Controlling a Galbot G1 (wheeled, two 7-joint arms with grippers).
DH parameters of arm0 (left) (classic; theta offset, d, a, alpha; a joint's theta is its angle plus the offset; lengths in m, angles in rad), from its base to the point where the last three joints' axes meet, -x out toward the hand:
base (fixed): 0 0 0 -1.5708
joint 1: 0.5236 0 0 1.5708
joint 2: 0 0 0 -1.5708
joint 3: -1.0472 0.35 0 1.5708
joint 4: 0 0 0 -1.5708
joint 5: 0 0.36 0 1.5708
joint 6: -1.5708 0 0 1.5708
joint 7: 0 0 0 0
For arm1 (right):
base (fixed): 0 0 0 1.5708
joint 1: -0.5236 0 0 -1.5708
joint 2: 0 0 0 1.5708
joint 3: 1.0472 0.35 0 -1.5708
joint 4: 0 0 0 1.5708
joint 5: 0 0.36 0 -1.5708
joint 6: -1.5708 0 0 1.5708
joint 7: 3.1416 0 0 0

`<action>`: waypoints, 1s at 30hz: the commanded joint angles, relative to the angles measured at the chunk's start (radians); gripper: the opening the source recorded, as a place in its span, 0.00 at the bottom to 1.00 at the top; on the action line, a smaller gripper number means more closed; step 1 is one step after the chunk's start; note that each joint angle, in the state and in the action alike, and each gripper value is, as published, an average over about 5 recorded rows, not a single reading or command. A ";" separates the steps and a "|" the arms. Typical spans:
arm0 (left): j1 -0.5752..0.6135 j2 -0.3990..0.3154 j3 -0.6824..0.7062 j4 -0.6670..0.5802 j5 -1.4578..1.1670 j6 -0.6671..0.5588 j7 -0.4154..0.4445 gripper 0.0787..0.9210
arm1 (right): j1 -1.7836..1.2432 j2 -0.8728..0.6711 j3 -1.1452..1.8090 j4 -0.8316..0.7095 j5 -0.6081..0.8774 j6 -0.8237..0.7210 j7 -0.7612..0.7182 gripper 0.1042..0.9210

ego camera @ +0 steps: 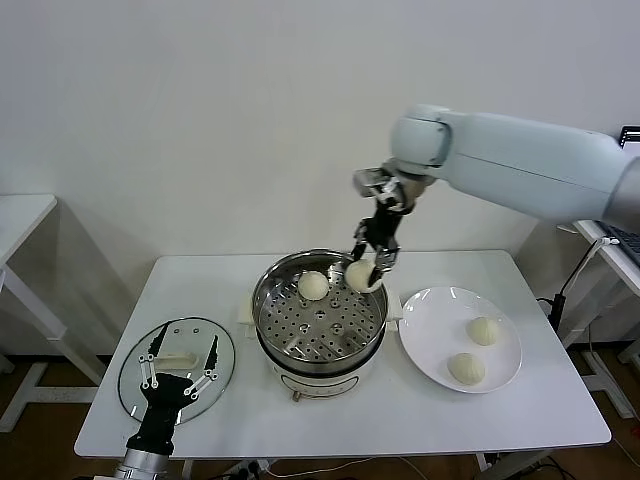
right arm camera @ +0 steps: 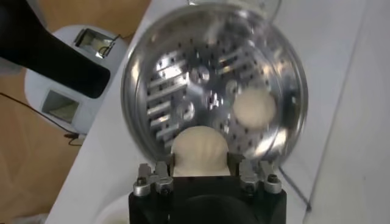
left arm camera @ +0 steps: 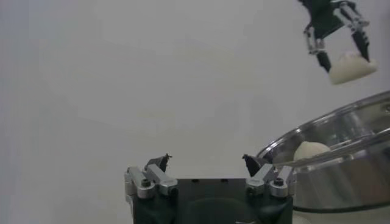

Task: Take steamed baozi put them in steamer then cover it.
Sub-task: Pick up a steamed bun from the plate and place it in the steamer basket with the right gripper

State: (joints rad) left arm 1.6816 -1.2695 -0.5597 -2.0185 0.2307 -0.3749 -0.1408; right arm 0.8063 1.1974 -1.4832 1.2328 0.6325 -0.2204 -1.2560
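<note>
Left end effector (ego camera: 178,372): lower left of the head view, fingers spread wide and released, holding nothing, poised over the glass lid (ego camera: 176,368). Black body with silver linkage fingers.

Glass lid: round, clear, flat on the white bench (ego camera: 330,425) at lower left, with a pale handle across its middle.

Steamer (ego camera: 318,320): centre of the head view, round polished stainless steel, shiny rim, perforated tray inside, white base and white side handles. One baozi in the steamer (ego camera: 313,285) rests on the tray toward the far rim; cream-white, smooth, rounded.

Right end effector (ego camera: 366,268): just above the steamer's far right rim, hanging from a pale grey arm that enters from the upper right. Its fingers are clenched on a held baozi (ego camera: 361,275), one finger on either side; the right wrist view shows the bun's pleated cream top wedged between the fingers, over the tray. The bun does not touch the tray.

Plate (ego camera: 435,305): right of the steamer, round, white, glossy, shallow. Two plate baozi lie on it, one farther (ego camera: 484,331), one nearer (ego camera: 466,368), apart from each other.
</note>
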 commanded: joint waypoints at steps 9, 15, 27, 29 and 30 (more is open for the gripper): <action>-0.005 -0.004 0.001 0.004 0.004 0.010 -0.005 0.88 | -0.136 0.287 -0.053 -0.073 0.040 -0.091 0.180 0.62; -0.008 -0.007 0.003 0.004 0.004 0.011 -0.005 0.88 | -0.163 0.293 -0.056 -0.081 0.038 -0.099 0.204 0.61; -0.009 -0.006 -0.003 0.010 0.003 0.007 -0.005 0.88 | -0.192 0.303 -0.050 -0.107 0.026 -0.100 0.235 0.61; -0.009 -0.003 -0.007 0.012 0.002 0.006 -0.005 0.88 | -0.194 0.301 -0.049 -0.106 0.024 -0.099 0.238 0.64; -0.009 -0.001 -0.010 0.012 0.002 0.005 -0.004 0.88 | -0.194 0.299 -0.047 -0.105 0.024 -0.099 0.240 0.65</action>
State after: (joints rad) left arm 1.6727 -1.2715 -0.5674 -2.0070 0.2325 -0.3689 -0.1461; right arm 0.6309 1.4780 -1.5295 1.1358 0.6582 -0.3136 -1.0437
